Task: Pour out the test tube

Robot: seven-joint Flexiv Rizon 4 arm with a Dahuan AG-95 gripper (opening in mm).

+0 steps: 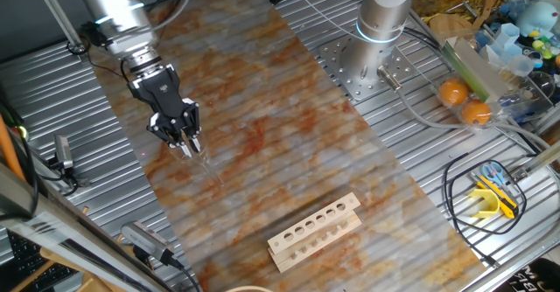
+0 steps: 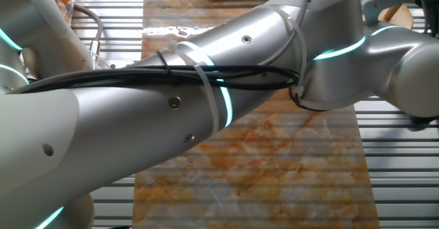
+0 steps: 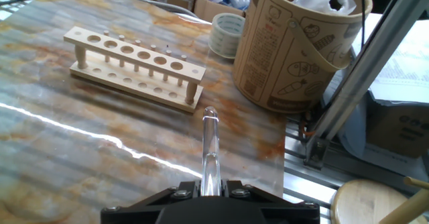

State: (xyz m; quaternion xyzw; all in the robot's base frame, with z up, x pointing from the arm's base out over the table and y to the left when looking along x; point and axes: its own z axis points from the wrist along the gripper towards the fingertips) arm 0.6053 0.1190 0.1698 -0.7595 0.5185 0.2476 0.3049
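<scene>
The test tube [image 3: 210, 147] is already out of the wooden rack [image 3: 134, 66], which stands empty at upper left of the hand view, so pickup looks done and the pour itself remains; no beaker shows. The gripper [image 3: 210, 188] is closed narrowly on the tube's open end, at bottom centre of that frame, the tube pointing away from the fingers.
</scene>
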